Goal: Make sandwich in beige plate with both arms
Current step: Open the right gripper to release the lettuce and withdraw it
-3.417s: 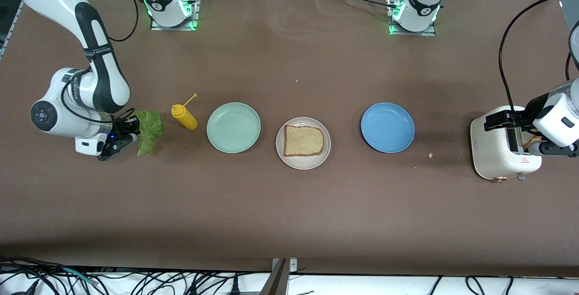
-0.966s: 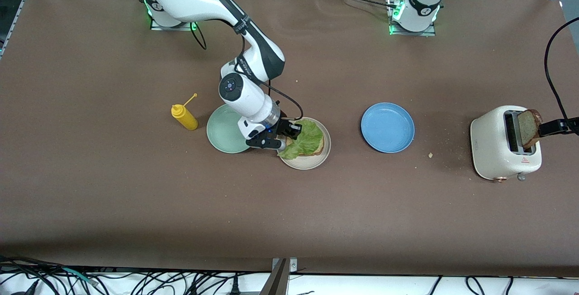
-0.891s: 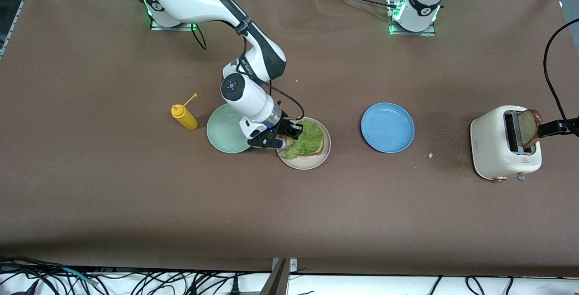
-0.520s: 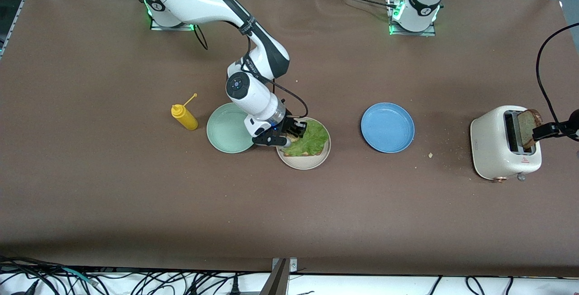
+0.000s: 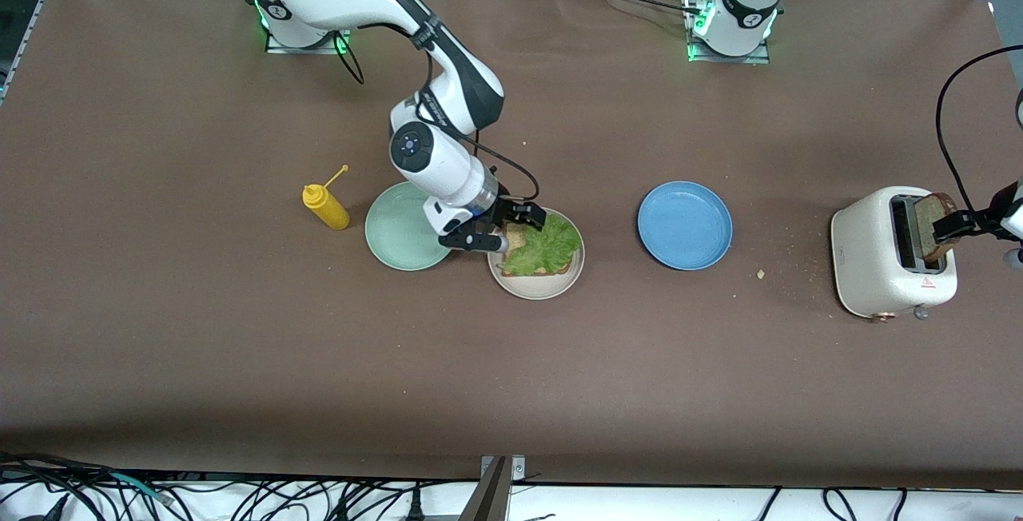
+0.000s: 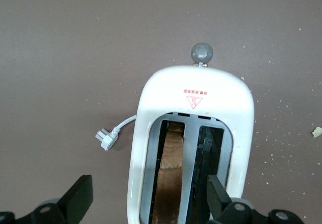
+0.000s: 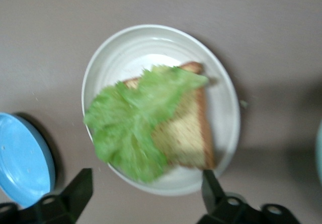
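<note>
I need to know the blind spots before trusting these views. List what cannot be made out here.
- Front view: most of the left arm is cut off by the frame edge; only the left gripper shows, open by the white toaster.
- Left wrist view: the brown bread slice in the toaster slot is mostly hidden inside.
- Right wrist view: the ruffled green lettuce leaf is blurred and hides part of the bread under it.

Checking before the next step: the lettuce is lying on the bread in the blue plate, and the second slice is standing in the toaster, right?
Not quite. The lettuce lies on the bread in the beige plate, as the front view shows; the blue plate holds nothing. The second slice does stand in the toaster.
</note>
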